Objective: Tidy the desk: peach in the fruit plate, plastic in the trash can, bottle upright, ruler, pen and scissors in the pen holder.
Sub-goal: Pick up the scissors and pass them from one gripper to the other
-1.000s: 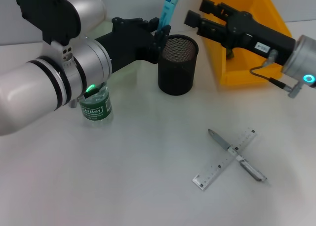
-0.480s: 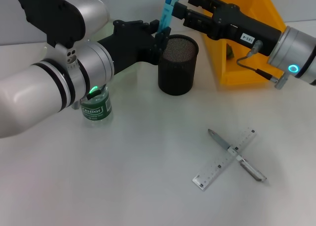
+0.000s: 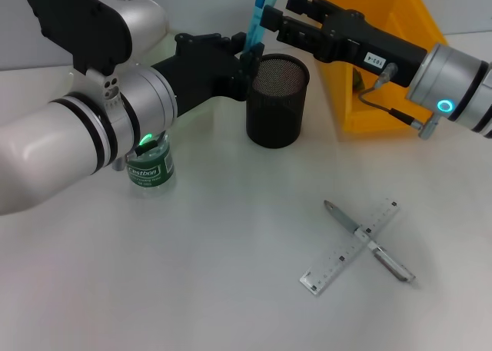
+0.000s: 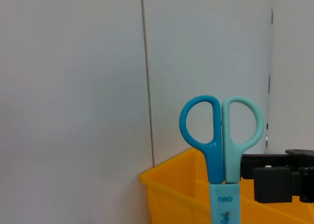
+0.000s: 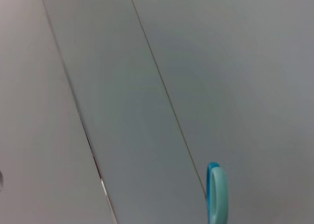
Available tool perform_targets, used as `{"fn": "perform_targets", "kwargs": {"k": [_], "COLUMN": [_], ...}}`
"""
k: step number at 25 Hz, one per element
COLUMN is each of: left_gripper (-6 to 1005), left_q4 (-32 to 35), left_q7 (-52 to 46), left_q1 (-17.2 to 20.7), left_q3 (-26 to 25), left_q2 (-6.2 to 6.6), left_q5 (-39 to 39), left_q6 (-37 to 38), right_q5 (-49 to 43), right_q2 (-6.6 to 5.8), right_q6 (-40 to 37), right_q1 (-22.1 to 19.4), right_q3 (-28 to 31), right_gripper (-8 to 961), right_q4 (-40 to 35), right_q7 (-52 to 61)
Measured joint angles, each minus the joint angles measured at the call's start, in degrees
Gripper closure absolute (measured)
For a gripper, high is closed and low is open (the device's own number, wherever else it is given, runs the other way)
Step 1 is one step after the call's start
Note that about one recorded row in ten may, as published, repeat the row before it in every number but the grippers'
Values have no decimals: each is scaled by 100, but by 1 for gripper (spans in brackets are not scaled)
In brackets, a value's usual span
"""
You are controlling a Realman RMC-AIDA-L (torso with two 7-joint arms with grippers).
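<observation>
We see one scissors (image 3: 260,13) clamped upright in our left tool (image 3: 247,55) above one cup (image 3: 277,100); our right tool (image 3: 270,19) (fingers apart) beside them; one ruler (image 3: 350,246) crosses one pen (image 3: 369,242) on the desk (image 3: 231,274).

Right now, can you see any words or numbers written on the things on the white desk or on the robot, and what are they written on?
"Cestbon" on the green label of the small clear plastic bottle.
"nep" on the blue blade cover of the light blue scissors.
A small white sticker on the right gripper has digits too small to read surely.
The clear-grey ruler has printed markings, too small to read.
</observation>
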Motion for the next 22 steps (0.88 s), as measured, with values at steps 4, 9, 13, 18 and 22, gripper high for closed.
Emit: {"fn": "perform_targets", "kwargs": {"k": [4,9,13,18,22], "left_gripper": [790,791,791,791,790], "left_q4": [-7,-23,-49,-59,-59], "left_q7": [19,38,45,47,55], "left_q1": [0,3,5,1,-1], "left_q3": [3,24,25,34,34], "left_q2": [0,0,0,0,3], "left_q5": [0,0,0,1,1], "left_q6": [-12,-24,-31,-35,-43], "right_q5": [-12,-32,-17,-8,-1], "right_q2": [0,0,1,7,9], "right_q6": [12,58,154,161,167], "right_q1": [40,72,107,116,116], "right_q3": [-6,-30,-154,-155,-155], "right_gripper": [171,196,215,240,259], "right_q4": [21,21,20,22,26], "right_q7": [0,21,32,34,42]}}
